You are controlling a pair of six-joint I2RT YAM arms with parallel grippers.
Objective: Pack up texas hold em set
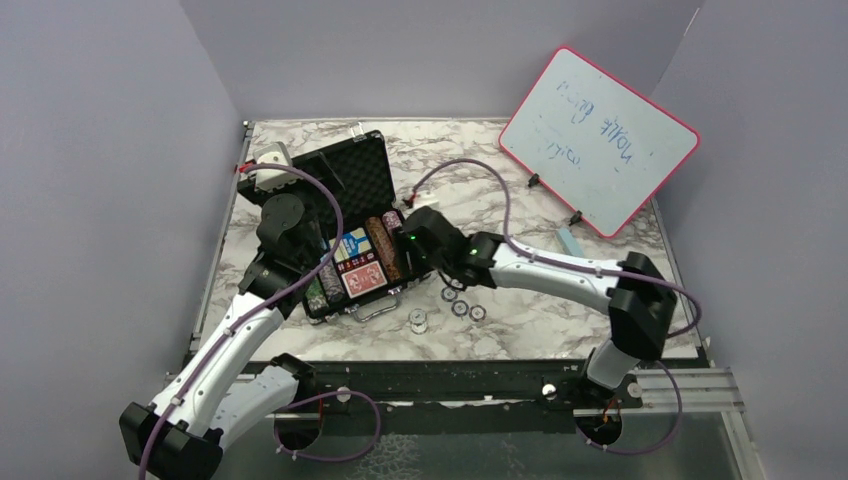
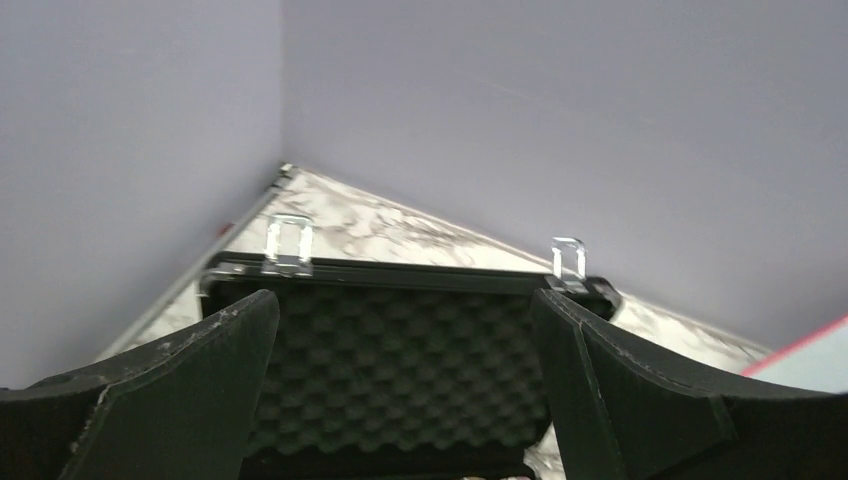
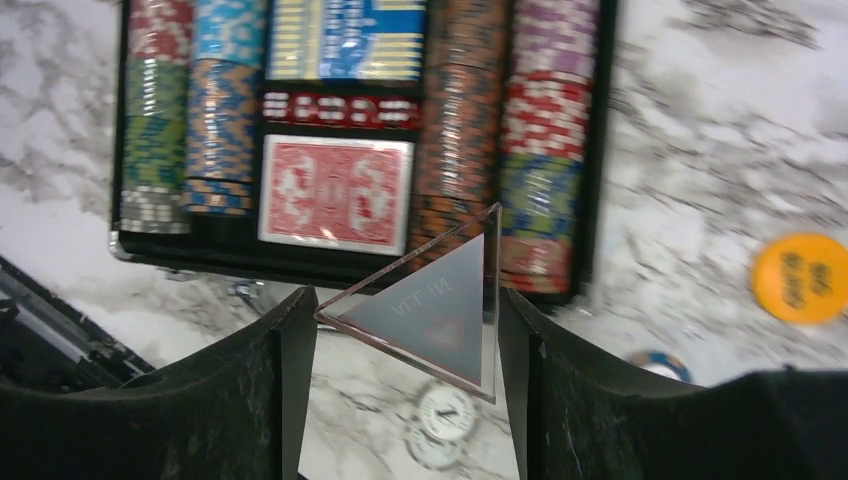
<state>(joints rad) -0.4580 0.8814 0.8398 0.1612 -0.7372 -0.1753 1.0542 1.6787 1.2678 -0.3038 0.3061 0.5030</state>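
The black briefcase [image 1: 322, 300] lies open on the marble table, its foam-lined lid [image 1: 355, 172] laid back. Its base holds rows of multicoloured poker chips [image 3: 455, 130], a red-backed card deck [image 3: 335, 192] and a row of red dice [image 3: 340, 108]. My right gripper [image 3: 405, 300] is shut on a clear triangular "ALL IN" plaque [image 3: 440, 310], just off the case's near right corner [image 1: 415, 240]. The orange round button [image 3: 800, 277] lies on the table to the right. My left gripper [image 2: 405, 300] is open over the lid foam [image 2: 400, 370], holding nothing.
Several loose chips [image 1: 460, 305] lie on the table in front of the case, below the plaque [image 3: 445, 412]. A pink-framed whiteboard [image 1: 598, 140] leans at the back right, with a light blue eraser [image 1: 570, 240] beside it. Grey walls enclose the table.
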